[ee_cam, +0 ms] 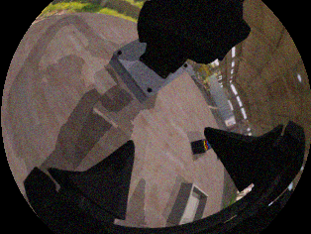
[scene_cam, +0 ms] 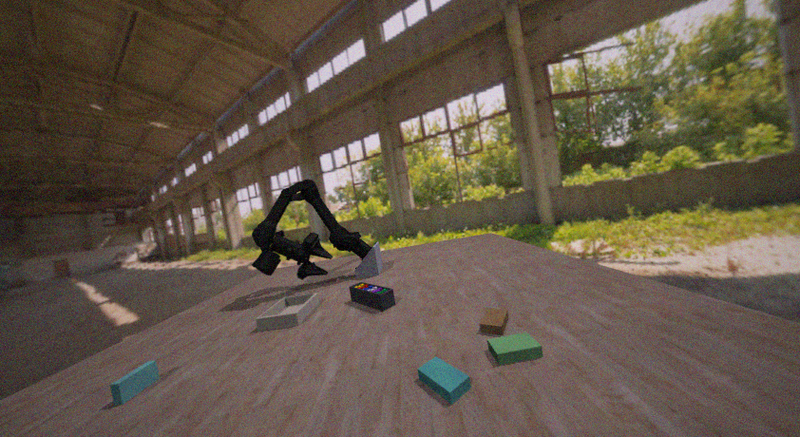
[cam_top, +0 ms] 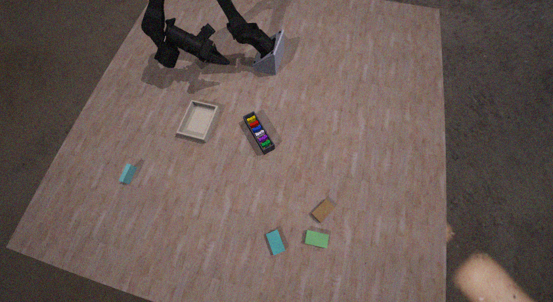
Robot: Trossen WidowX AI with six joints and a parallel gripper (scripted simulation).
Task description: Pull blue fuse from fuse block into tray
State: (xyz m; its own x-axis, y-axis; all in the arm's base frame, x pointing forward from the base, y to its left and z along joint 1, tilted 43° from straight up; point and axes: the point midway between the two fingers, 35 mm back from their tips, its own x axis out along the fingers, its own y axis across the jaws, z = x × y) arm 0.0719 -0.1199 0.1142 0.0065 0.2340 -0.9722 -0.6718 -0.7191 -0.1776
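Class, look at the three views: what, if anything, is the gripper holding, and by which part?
Nothing. The gripper is open and hangs near the arm's base, far from the blue fuse, which sits in the fuse block.

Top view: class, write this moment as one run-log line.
gripper: open, holding nothing, away from block | blue fuse: seated in fuse block | tray: no fuse inside

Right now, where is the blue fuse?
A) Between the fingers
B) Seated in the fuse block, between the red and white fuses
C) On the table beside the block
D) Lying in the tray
B: the blue fuse sits in the fuse block, the tray holds nothing, and the gripper hangs open far off.
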